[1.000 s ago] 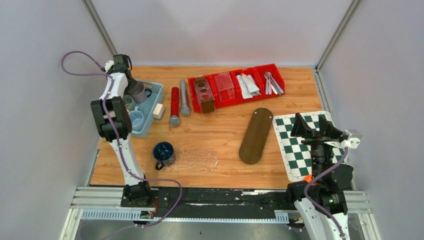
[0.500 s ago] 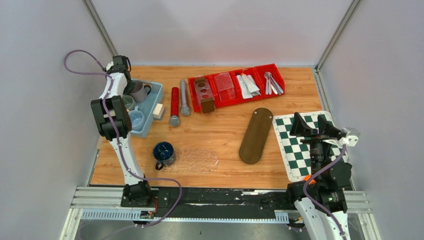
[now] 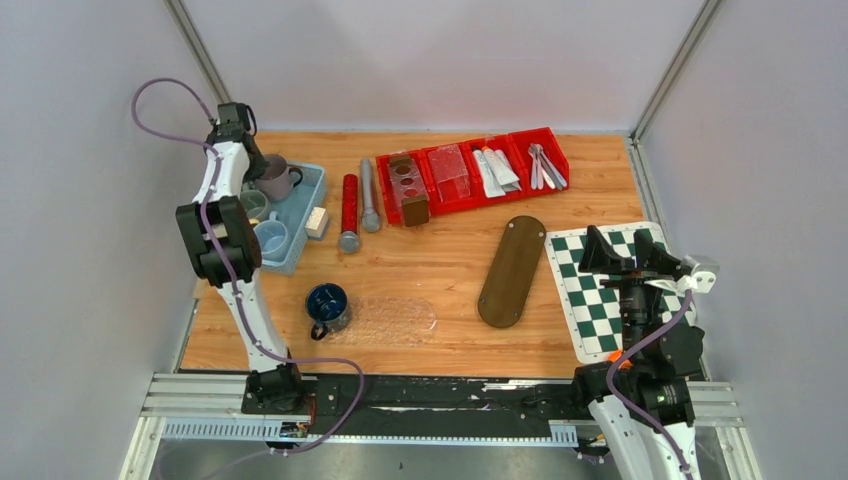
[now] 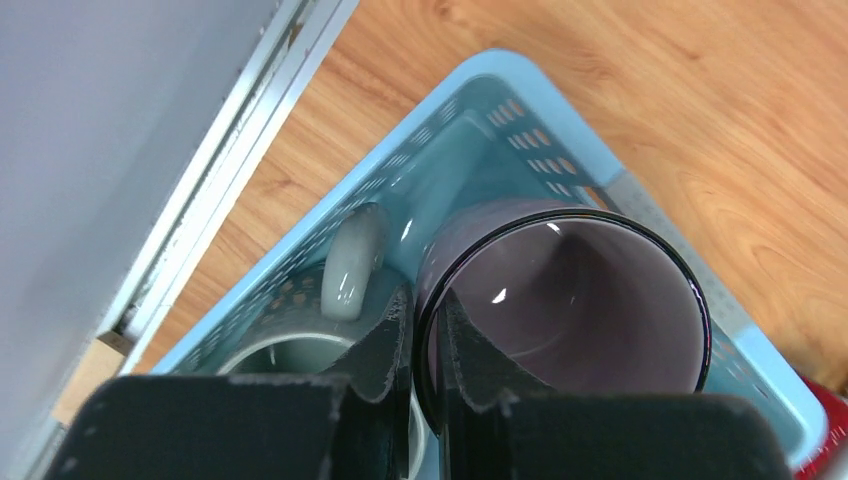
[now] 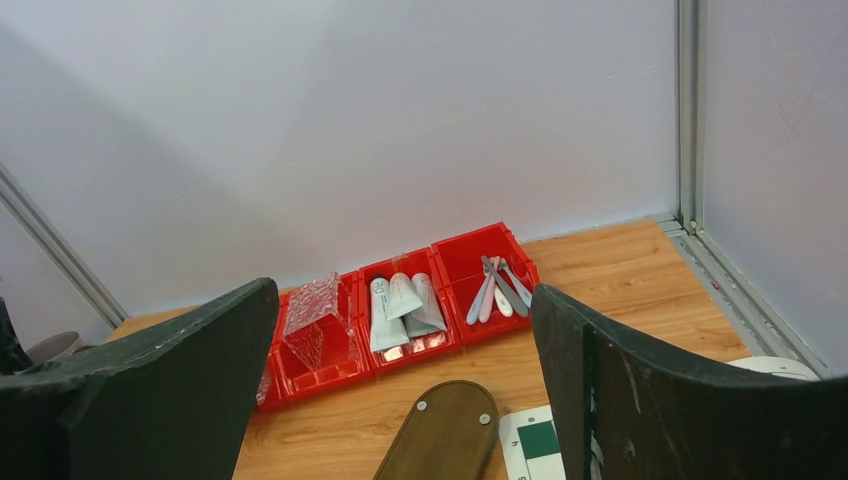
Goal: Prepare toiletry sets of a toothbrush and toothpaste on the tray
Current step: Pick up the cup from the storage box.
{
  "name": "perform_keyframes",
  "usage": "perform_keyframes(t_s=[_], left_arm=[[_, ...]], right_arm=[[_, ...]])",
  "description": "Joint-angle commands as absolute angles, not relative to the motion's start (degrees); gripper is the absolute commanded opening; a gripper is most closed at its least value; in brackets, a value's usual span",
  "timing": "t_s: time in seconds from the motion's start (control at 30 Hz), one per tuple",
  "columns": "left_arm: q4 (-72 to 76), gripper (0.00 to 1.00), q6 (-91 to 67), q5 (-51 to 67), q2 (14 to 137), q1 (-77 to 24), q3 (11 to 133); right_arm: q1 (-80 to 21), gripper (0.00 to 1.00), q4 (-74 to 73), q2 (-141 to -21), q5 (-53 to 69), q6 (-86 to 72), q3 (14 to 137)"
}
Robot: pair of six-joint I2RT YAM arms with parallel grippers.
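**Top external view.** The left hand [image 3: 258, 176] reaches over the far end of the blue basket [image 3: 308, 205] at the left of the wooden surface [image 3: 440, 262], and grips a mauve mug [image 3: 277, 182] there. The red bins [image 3: 455, 195] stand in a row near the far edge. The toothpaste tubes [image 3: 497, 170] lie in the second bin from the right and the toothbrushes [image 3: 545, 166] in the rightmost one. The brown oval tray [image 3: 512, 271] lies bare between the bins and the chequered mat [image 3: 598, 295], apart from both. The right hand [image 3: 625, 256] hangs above the mat, its jaws spread wide and holding nothing. A red cylinder [image 3: 349, 205] and a grey cylinder [image 3: 369, 196] lie side by side left of the bins. A dark blue mug [image 3: 327, 304] stands nearer the arms.

**Left wrist view.** The left hand [image 4: 425, 310] is narrow. Its fingers [image 4: 385, 340] pinch the mauve mug [image 4: 590, 300] by the rim, one outside the wall and one inside. The handle of a pale green mug [image 4: 350, 265] shows just beside it in the blue basket [image 4: 625, 195].

**Right wrist view.** The right hand [image 5: 402, 295] is wide, with its fingers [image 5: 150, 400] at either edge of the view. Beyond them are the toothpaste tubes [image 5: 405, 308] and toothbrushes [image 5: 497, 290], each in their own compartment of the red bins [image 5: 462, 262]. The far end of the tray [image 5: 440, 432] lies below them.
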State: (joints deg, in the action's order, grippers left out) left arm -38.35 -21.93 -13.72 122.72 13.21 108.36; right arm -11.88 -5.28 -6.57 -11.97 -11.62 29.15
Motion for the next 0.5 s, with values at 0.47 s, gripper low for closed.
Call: perform_keyframes(t_s=[0.47], left_arm=[[-24.0,0.00,9.7,8.9,96.7,3.5,96.9]], right_arm=[[-12.2,1.00,-3.0,-4.8,-10.9,-11.0,28.9]])
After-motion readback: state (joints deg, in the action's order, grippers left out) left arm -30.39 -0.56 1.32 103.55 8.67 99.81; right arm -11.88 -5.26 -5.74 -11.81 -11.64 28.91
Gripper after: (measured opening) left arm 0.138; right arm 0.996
